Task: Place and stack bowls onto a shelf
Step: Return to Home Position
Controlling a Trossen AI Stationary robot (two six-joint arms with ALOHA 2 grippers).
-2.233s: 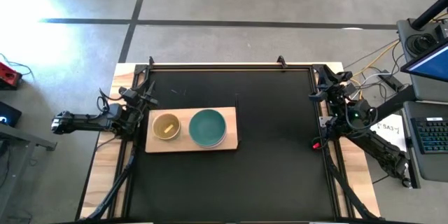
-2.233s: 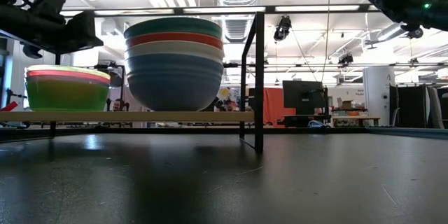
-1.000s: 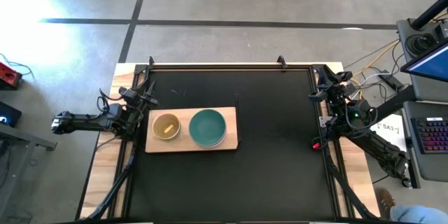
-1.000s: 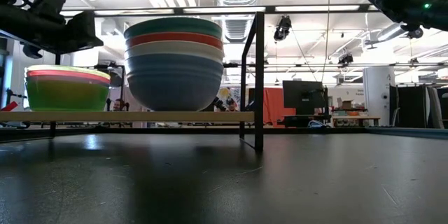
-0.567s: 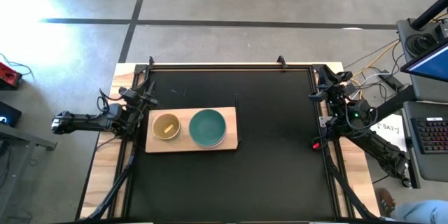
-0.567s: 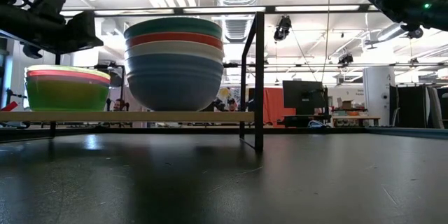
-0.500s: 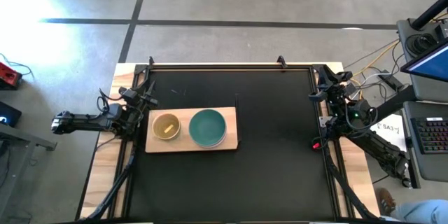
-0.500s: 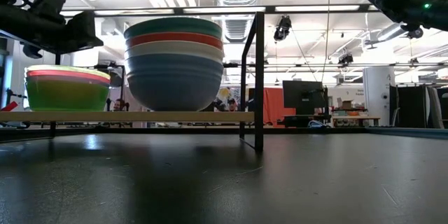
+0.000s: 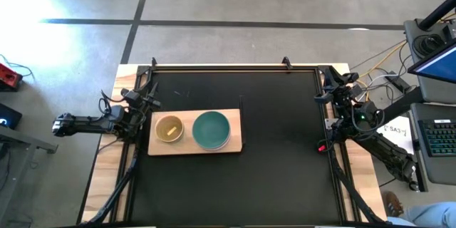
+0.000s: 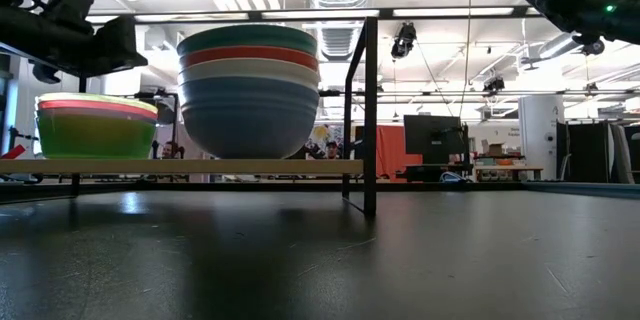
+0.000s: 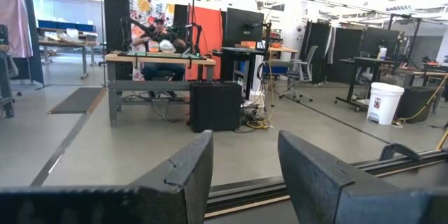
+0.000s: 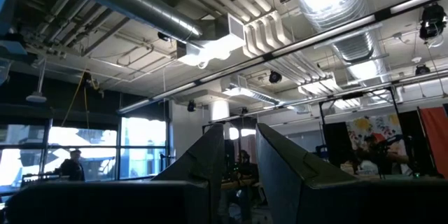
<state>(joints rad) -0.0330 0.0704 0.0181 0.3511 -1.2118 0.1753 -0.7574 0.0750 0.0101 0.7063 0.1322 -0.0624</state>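
Note:
Two stacks of bowls stand by their bases on the light-wood shelf (image 9: 194, 147) at the table's left. The small stack (image 9: 169, 128) shows yellow on top; in the low view (image 10: 96, 125) its green outer bowl and a magenta rim show. The large stack (image 9: 211, 130) has teal on top, then red, white and pale blue below (image 10: 250, 90). My left gripper (image 11: 245, 175) is open, raised at the table's left edge (image 9: 146, 100), just left of the shelf. My right gripper (image 12: 240, 157) is open by a narrow gap, raised at the right edge (image 9: 333, 85).
A black frame post (image 10: 370, 110) stands past the shelf's right end. The black tabletop (image 9: 278, 164) stretches right of the shelf and toward the near edge. A person's leg (image 9: 420, 214) shows beyond the table's near right corner, beside a keyboard.

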